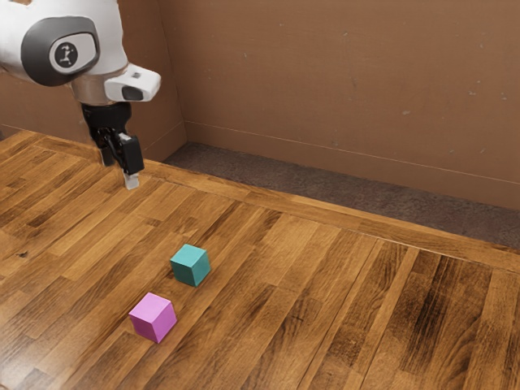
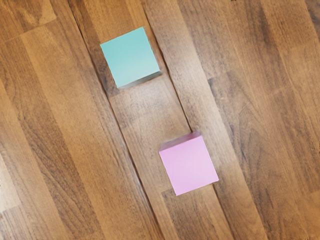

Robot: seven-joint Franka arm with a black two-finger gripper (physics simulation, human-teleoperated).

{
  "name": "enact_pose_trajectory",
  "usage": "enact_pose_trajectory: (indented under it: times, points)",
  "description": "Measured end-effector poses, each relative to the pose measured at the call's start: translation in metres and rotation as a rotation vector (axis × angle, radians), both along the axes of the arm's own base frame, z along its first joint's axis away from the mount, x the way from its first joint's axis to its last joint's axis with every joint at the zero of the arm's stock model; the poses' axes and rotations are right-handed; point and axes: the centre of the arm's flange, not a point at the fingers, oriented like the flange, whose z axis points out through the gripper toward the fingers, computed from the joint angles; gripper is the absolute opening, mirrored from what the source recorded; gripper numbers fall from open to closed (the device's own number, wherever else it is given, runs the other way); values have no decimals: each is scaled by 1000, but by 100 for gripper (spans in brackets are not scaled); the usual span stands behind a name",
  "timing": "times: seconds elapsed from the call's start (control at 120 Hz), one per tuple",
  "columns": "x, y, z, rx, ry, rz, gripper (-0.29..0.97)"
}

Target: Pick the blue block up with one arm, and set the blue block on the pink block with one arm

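Note:
The blue block [image 1: 190, 265], teal in shade, lies on the wooden table [image 1: 341, 309]. The pink block [image 1: 153, 317] lies a short gap in front of it, toward the exterior view's lower left; the two do not touch. My gripper [image 1: 122, 169] hangs high above the table at the exterior view's upper left, well away from both blocks, open with nothing between its fingers. Looking down from the wrist, I see the blue block [image 2: 130, 56] and the pink block [image 2: 189, 165] flat on the planks, both untouched.
The table's far edge [image 1: 341, 219] runs diagonally in front of a grey floor strip [image 1: 366, 191] and a brown wall [image 1: 341, 81]. Bare planks surround the blocks on all sides.

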Motion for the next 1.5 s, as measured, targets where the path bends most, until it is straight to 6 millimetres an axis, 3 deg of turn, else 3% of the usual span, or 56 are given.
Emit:
enact_pose_trajectory:
  times: [0.05,0.175,0.45,0.775,1.025,1.233,1.5]
  points:
    - [1,-8,-23,11,9,-90,68]
    - [15,-5,-80,-30,0,-240,68]
    - [59,-10,-147,-79,-89,-513,68]
    - [79,-9,-192,-70,-94,-762,68]
    - [81,36,-225,-83,-52,-814,68]
    - [84,34,-257,-100,-19,-892,68]
    - [103,39,-273,-99,-53,-937,68]
